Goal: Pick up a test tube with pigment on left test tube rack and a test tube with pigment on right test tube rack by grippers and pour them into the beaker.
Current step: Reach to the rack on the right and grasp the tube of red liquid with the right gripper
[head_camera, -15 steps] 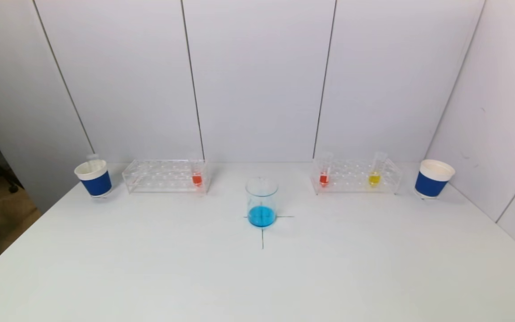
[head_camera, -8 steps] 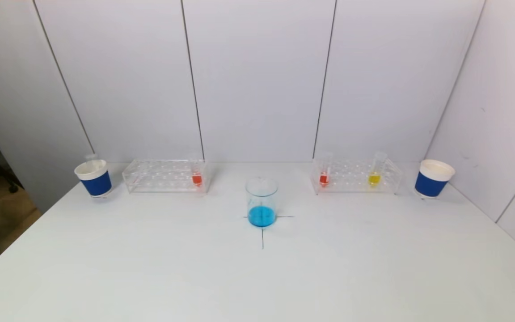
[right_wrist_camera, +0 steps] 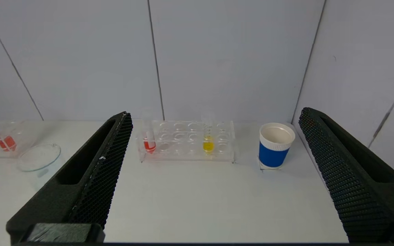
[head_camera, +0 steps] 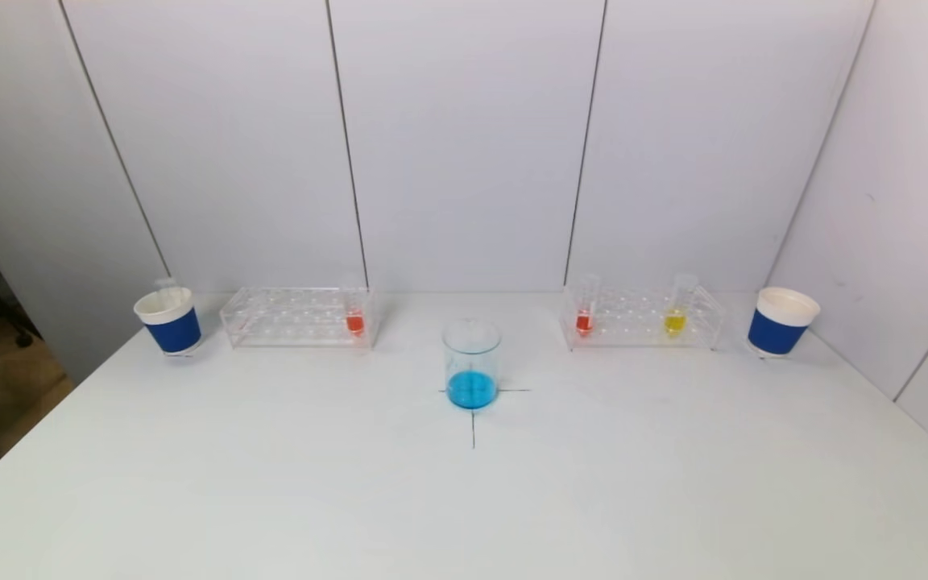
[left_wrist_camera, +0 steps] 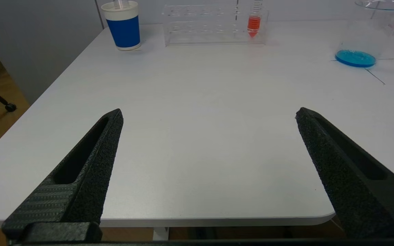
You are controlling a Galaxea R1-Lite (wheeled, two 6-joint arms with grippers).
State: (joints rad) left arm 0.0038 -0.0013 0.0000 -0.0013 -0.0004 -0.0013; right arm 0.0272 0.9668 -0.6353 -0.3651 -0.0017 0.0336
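The beaker (head_camera: 472, 364) with blue liquid stands mid-counter (head_camera: 464, 499). Along the far edge, the left rack (head_camera: 297, 316) holds an orange tube (head_camera: 355, 312); the right rack (head_camera: 641, 317) holds a red tube (head_camera: 585, 306) and a yellow tube (head_camera: 677, 306). The left end effector (left_wrist_camera: 209, 114) hangs wide open and empty at the near edge; the right end effector (right_wrist_camera: 215, 114), likewise spread and empty, faces the right rack.

No readable text, label or number anywhere; graduation marks on test tubes (right_wrist_camera: 207, 131) too small to read.
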